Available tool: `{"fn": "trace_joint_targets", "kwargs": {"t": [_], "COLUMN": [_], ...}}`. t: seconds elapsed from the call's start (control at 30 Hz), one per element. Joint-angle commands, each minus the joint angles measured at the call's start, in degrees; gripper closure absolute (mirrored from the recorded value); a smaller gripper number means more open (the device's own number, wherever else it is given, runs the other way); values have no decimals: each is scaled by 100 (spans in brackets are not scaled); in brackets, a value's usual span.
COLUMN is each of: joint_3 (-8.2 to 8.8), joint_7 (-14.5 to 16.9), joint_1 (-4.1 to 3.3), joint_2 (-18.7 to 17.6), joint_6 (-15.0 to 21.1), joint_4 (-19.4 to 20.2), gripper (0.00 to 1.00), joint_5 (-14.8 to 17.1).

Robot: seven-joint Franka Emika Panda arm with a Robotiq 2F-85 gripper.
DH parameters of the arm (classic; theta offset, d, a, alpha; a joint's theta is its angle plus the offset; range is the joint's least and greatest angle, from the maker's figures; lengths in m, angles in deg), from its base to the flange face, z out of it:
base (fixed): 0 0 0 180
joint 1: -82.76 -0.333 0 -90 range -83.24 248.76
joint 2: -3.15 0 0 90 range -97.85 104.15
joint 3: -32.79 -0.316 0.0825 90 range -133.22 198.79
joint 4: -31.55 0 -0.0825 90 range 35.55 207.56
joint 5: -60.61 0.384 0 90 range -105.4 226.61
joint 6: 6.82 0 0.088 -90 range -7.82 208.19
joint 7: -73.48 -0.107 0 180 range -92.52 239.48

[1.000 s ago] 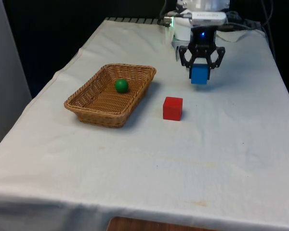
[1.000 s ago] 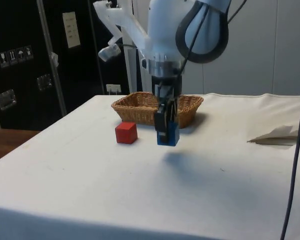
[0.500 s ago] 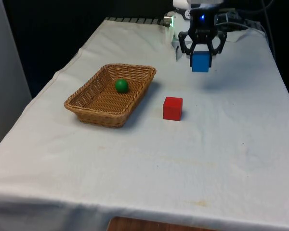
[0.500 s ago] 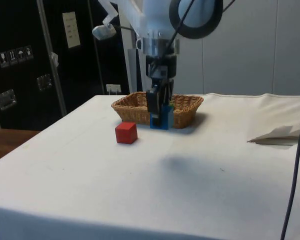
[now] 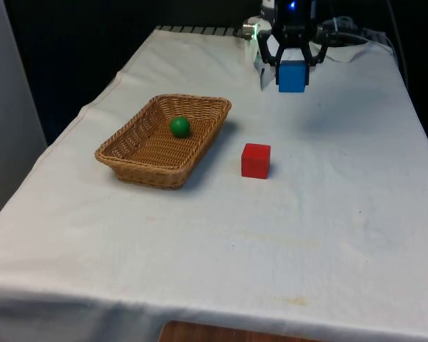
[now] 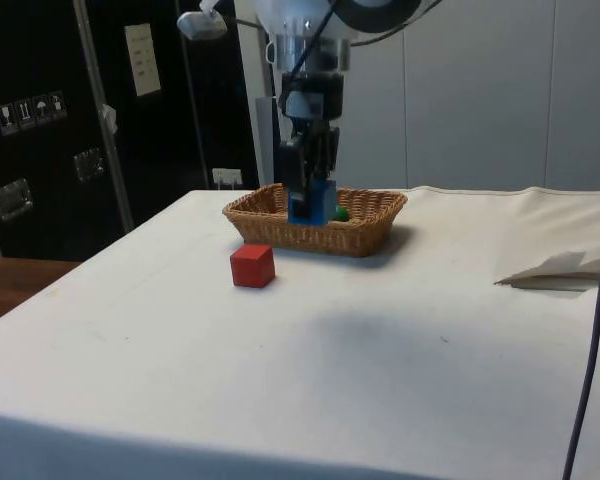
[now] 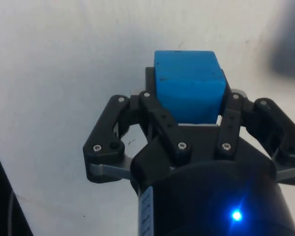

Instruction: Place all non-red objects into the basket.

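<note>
My gripper [image 5: 293, 71] is shut on a blue cube [image 5: 292, 77] and holds it high above the cloth, towards the front view's right of the wicker basket [image 5: 128, 149]. From the side the blue cube [image 6: 310, 203] hangs in the gripper [image 6: 310, 195] in front of the basket [image 6: 370, 235]. The wrist view has the blue cube [image 7: 189, 83] clamped between the black fingers [image 7: 157, 115]. A green ball [image 5: 180, 127] lies inside the basket; the same ball [image 6: 339, 213] peeks out beside the cube. A red cube [image 5: 256, 159] rests on the cloth beside the basket, also seen as the red cube [image 6: 252, 266].
White cloth covers the table [image 5: 221, 242]. A rumple of cloth [image 6: 560, 270] lies at the side view's right edge. Cables [image 5: 357, 35] run behind the arm at the table's far end.
The gripper has risen with the blue cube and drifted slightly toward the basket side. The ball, red cube and basket have stayed put.
</note>
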Motion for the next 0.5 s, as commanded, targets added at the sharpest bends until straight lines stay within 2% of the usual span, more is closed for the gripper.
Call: {"fn": "trace_joint_targets", "kwargs": {"t": [0.0, 0.13, 0.2, 0.23, 0.27, 0.47], "joint_3": [23, 115, 189, 183, 212, 372], "joint_7": [6, 57, 109, 103, 126, 241], "joint_1": [6, 40, 46, 23, 46, 57], "joint_2": [6, 23, 29, 11, 29, -6], "joint_6": [-29, -229, -344, -275, -384, -630], "joint_4": [-29, -212, -327, -309, -361, -613], "gripper": [97, 97, 97, 97, 97, 97], "joint_5": [0, -11, -11, 0, -11, -34]}}
